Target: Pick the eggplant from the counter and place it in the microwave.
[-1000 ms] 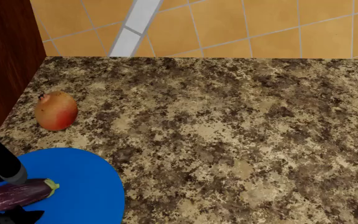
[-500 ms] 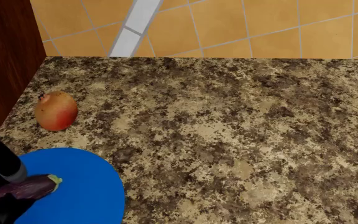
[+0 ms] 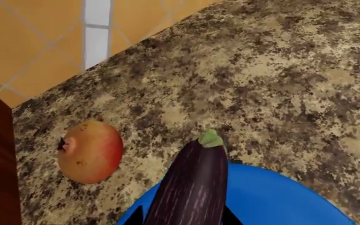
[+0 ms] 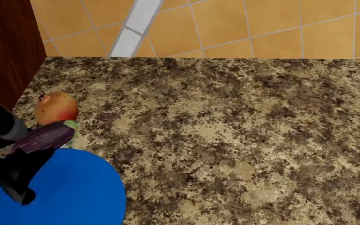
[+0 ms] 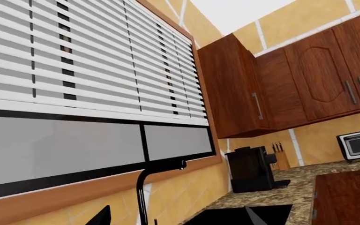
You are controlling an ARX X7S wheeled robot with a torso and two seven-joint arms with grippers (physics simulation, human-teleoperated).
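Left gripper (image 4: 26,145) pinches glossy, oblong purple eggplant (image 3: 192,183), green-capped, above round blue plate (image 3: 280,197) and speckled stone counter (image 4: 230,131). Right gripper's state: cannot tell.

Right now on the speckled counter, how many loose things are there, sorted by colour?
Purple: 1, the eggplant, lifted in the left gripper
Red-yellow: 1, the round fruit
Blue: 1, the plate
Total: 3
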